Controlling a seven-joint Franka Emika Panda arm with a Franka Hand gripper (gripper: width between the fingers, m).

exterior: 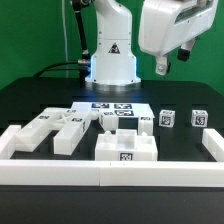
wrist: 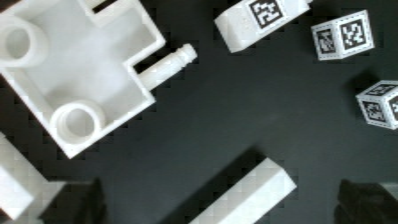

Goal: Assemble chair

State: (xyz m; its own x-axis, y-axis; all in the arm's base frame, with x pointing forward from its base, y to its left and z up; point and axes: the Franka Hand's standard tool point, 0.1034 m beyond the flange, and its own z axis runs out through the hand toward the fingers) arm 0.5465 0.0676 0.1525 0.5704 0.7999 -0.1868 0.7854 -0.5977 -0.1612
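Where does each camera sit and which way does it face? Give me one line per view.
Exterior view: off the arm, facing across the table at the robot base; raised gripper shows.
Wrist view: on the wrist, looking down at the chair parts; dark fingertips show.
Shared: the small tagged cubes.

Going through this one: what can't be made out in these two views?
- Exterior view: the tag on the far-right cube is too small to read.
- Exterior view: the base of the front part is hidden behind the border rail.
- Exterior view: the arm above the tool is cut off by the top edge.
- Wrist view: the holed slab is cut off by the picture's edge.
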